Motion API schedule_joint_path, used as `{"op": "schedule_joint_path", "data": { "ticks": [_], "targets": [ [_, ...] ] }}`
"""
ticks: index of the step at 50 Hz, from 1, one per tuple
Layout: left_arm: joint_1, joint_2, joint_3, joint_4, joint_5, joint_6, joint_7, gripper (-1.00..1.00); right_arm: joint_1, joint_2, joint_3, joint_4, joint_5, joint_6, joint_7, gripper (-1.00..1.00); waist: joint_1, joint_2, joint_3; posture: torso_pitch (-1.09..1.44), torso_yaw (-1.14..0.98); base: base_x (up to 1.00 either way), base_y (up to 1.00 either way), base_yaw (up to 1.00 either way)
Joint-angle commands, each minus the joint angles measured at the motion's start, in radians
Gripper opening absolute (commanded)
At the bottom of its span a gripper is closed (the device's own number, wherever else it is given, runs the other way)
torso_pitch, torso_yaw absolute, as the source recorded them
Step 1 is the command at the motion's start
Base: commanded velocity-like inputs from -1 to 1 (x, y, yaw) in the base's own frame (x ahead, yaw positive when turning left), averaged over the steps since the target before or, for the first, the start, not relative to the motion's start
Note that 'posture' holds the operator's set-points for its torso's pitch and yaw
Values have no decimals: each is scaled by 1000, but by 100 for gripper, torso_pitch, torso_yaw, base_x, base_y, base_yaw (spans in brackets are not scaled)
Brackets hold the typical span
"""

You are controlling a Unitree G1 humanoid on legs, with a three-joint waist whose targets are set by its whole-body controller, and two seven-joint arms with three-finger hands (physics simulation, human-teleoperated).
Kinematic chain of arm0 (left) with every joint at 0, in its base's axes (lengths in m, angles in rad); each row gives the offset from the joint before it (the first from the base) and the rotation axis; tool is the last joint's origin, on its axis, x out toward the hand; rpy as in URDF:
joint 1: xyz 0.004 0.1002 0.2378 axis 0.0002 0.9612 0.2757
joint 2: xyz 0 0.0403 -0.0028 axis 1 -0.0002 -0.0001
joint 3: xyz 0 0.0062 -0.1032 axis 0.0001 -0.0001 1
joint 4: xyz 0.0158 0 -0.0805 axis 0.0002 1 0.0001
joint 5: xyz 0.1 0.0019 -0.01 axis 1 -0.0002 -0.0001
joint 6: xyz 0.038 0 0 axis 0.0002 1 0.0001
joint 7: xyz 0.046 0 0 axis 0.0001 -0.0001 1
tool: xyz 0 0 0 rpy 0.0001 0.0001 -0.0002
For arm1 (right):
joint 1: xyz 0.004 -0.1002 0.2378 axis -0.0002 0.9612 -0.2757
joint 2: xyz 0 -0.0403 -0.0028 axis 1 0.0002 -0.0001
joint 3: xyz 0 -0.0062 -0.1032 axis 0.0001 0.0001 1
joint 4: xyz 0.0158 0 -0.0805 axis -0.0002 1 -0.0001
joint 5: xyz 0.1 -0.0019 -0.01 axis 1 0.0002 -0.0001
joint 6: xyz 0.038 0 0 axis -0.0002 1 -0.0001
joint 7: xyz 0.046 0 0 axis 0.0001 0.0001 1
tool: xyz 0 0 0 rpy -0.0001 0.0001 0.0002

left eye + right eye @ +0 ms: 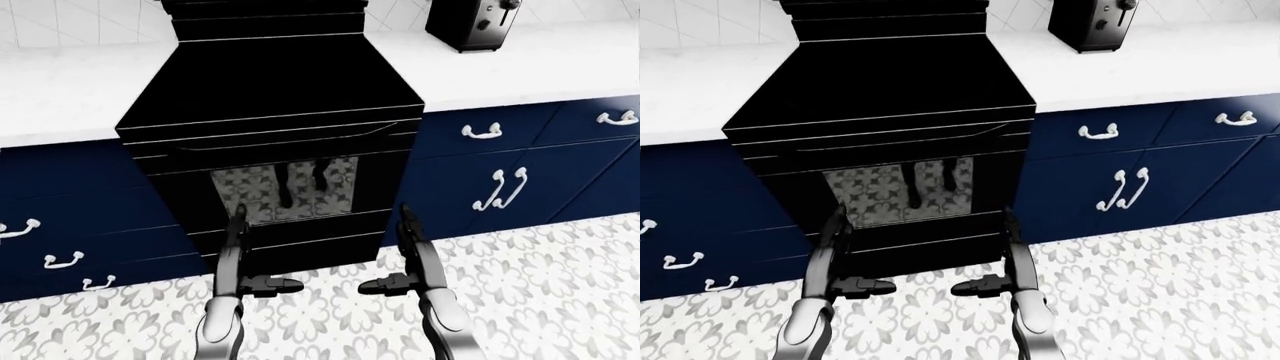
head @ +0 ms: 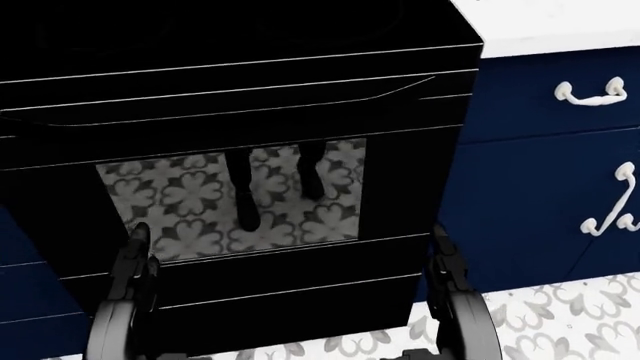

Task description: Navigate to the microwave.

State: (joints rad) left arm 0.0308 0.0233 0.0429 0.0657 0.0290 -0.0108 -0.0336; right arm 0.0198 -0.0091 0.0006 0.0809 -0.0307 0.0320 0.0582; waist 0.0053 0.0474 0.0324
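Since no microwave shows, only a black stove (image 1: 270,112) close ahead, both robot hands, left (image 1: 240,255) and right (image 1: 410,255), fingers spread and empty, risk striking its door if the robot advances.

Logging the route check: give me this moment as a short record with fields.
ahead: black stove, oven window reflecting the floor
counter: white, either side of the stove
appliance: black toaster, top right of the left-eye view
cabinets: navy, white handles
microwave: not in view
left hand: open, holding nothing
right hand: open, holding nothing
floor: patterned tile
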Motion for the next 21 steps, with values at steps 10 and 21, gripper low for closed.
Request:
{"op": "schedule_joint_path", "data": {
  "ticks": [10, 21],
  "targets": [
    [-21, -5, -17, -39, -1, -35, -8, 100, -22, -9, -22, -47, 2, -41, -6, 100, 7, -48, -8, 0, 0, 0, 0, 0],
    [-18, -6, -19, -47, -1, -30, -9, 100, -20, -9, -22, -52, 5, -39, -5, 100, 9, -65, -29, 0, 0, 0, 0, 0]
  ]
}}
